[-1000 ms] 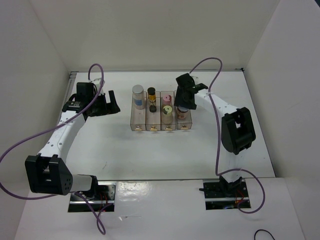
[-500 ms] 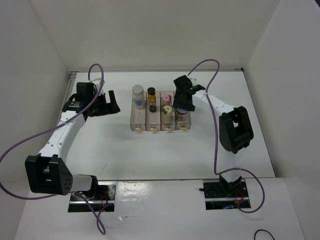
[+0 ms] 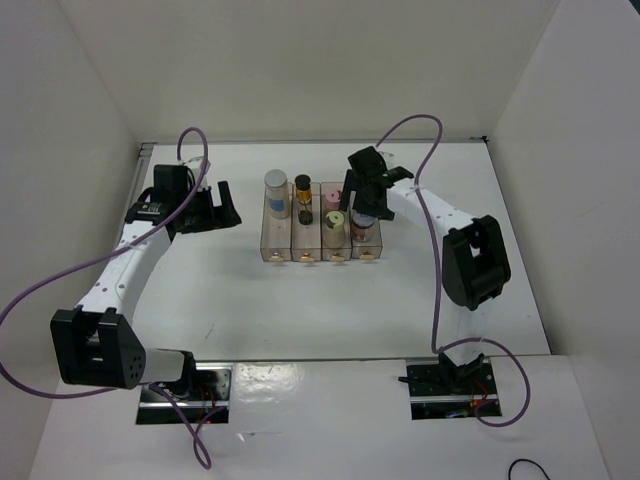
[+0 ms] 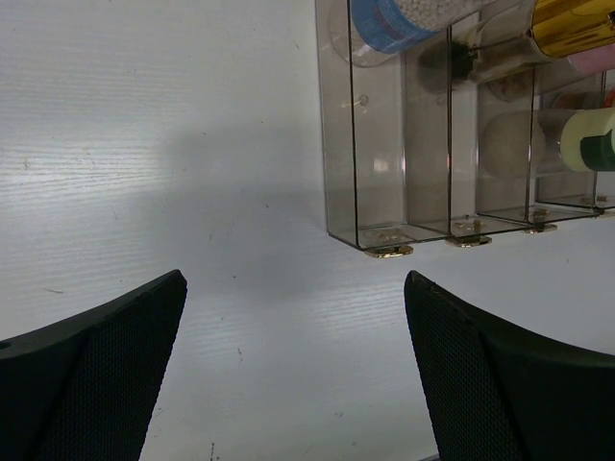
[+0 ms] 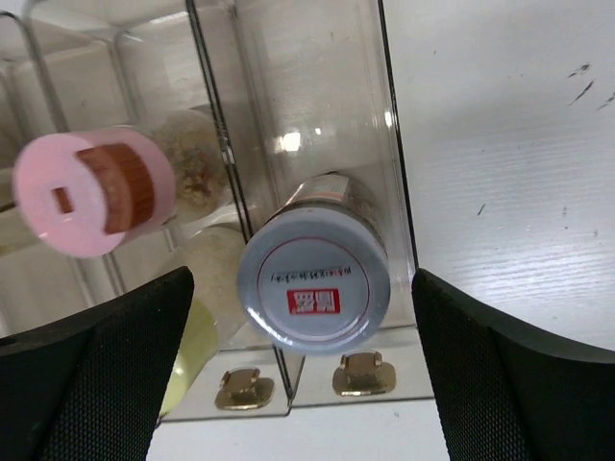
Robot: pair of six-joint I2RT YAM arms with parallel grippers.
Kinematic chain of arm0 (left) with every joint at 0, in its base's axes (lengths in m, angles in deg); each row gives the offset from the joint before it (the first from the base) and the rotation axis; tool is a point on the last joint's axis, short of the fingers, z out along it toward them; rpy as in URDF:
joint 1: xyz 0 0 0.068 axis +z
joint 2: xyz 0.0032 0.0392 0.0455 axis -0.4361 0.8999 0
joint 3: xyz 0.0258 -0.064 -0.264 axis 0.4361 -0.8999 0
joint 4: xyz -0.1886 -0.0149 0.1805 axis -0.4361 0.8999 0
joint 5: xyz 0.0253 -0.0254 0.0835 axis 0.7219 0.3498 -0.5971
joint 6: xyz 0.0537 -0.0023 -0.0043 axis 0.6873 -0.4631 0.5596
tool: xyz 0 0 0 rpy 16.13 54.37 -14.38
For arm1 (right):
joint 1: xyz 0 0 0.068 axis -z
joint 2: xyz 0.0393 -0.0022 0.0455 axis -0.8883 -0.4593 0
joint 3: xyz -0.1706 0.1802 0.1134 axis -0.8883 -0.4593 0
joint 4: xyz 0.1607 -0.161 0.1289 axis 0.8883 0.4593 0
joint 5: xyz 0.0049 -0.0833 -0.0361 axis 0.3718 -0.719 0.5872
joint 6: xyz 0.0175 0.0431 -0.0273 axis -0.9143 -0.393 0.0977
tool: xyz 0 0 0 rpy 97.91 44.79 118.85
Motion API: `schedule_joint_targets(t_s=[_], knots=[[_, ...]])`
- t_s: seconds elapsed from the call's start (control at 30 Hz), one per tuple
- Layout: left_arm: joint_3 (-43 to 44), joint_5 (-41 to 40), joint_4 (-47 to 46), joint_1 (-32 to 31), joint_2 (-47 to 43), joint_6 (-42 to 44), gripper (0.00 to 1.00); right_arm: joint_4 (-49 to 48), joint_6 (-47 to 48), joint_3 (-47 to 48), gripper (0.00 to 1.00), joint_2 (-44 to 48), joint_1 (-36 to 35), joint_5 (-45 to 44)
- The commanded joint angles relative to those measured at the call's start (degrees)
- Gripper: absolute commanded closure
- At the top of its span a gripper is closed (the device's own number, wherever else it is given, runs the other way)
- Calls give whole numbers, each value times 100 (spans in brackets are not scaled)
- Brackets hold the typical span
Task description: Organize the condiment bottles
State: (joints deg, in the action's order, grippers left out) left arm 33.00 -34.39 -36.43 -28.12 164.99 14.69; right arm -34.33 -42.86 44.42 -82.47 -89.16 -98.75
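The clear rack (image 3: 290, 252) holds the condiment bottles: silver-capped (image 3: 276, 188), dark with gold band (image 3: 303, 192), pink-capped (image 3: 333, 196), yellow-green-capped (image 3: 334, 220). The white-lidded bottle (image 5: 313, 290) with a red mark stands in the rightmost compartment. My right gripper (image 5: 301, 283) hovers open just above it, a finger on each side and neither touching the lid. The pink cap (image 5: 91, 189) shows one compartment over. My left gripper (image 4: 293, 288) is open and empty over bare table, left of the rack (image 4: 380, 173); the blue-labelled bottle (image 4: 394, 14) is at the top edge of that view.
White walls enclose the table on three sides. Gold feet (image 5: 363, 375) mark the rack's near edge. Bare tabletop (image 3: 300, 310) lies between the rack and the arm bases. Purple cables loop above both arms.
The right gripper's jaws have opened wide, letting go of the white-lidded bottle, which stays standing in the rightmost compartment. The left arm has not moved.
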Motion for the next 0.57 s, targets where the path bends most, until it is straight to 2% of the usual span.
schedule_joint_targets(t_s=[0.0,0.17,0.37,0.53], knots=[[29,180,-178,33,28,99,0,67,-6,247,2,707,-57,-58],[29,181,-178,33,28,99,0,-398,82,-297,2,1725,-57,223],[29,181,-178,33,81,99,0,-723,64,-1298,2,3061,-57,-13],[29,286,-178,33,134,99,0,-804,-50,-1967,2,3608,-57,-172]])
